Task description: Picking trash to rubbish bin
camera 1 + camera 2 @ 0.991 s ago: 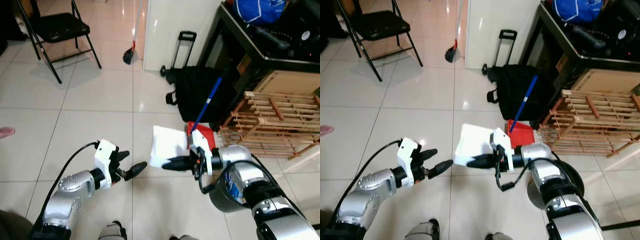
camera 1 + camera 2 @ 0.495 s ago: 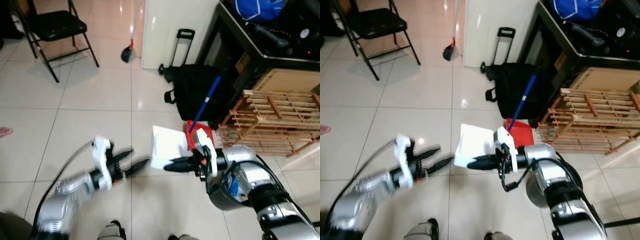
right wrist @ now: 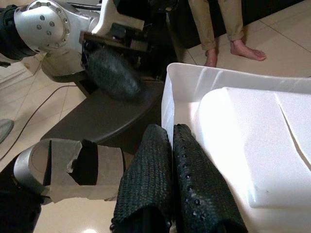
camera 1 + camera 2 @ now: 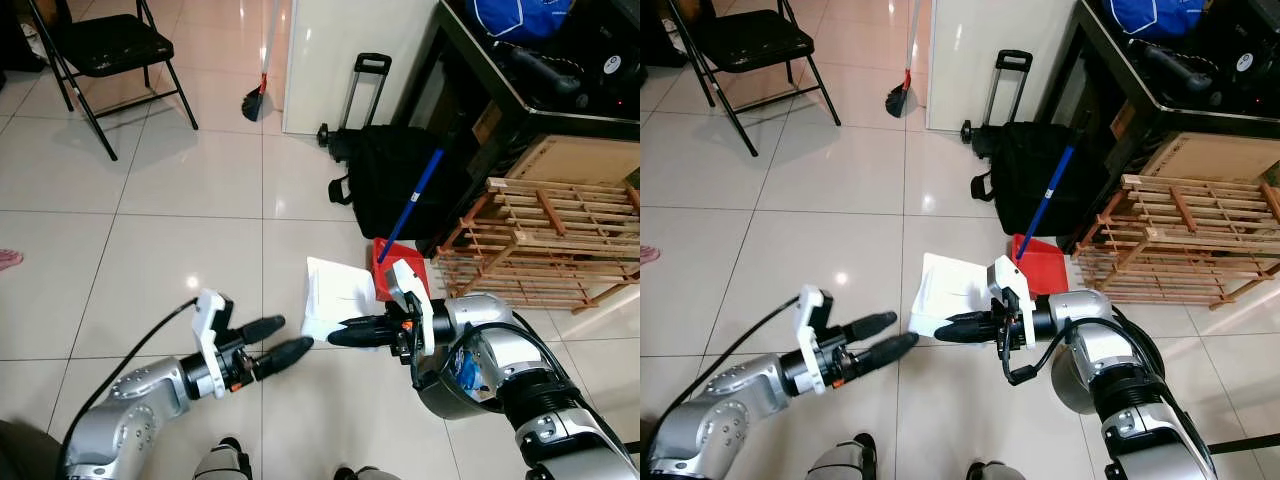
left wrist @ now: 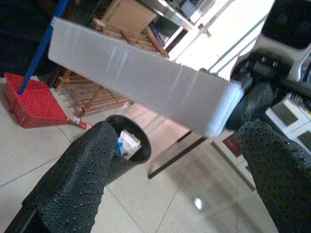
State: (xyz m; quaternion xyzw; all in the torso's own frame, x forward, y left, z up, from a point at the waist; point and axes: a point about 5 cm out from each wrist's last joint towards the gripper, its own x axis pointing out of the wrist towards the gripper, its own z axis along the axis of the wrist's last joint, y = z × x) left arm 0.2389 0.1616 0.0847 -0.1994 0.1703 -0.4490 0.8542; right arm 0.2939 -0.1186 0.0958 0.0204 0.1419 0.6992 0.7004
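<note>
A black folding chair [image 4: 105,50] stands far out on the glossy cream tiled floor [image 4: 150,250], well to the left of the white foam tray [image 4: 337,297], and the tiles between the two lie open. Nearer, the left gripper [image 4: 282,340] reaches toward the tray's left edge with its two pebbled black fingers [image 5: 80,170] spread wide, holding nothing; half a second ago this arm was a blur, and now it is sharp, with its tips higher and closer to the tray. The tray is a shallow, smooth rectangular piece with a raised rim, tilted up off the floor — the right gripper [image 4: 345,333] grips its near edge with both fingers [image 3: 160,187] pressed tight together on the rim, much as it did before. Just right of the tray and behind the gripper's wrist is a red dustpan [image 4: 395,262] with a blue handle [image 4: 412,205] leaning up against a black wheeled bag [image 4: 395,185], which crowds that side. Below the right arm, right of the tray, sits the round black rubbish bin [image 4: 450,385], its open mouth showing a scrap of blue-and-white packaging inside. Farther right, a slatted wooden rack [image 4: 545,240] lies at the foot of a dark cabinet [image 4: 530,90], closing off the room's right edge. In the right wrist view a person's bare feet [image 3: 233,51] stand on the tiles beyond the tray.
</note>
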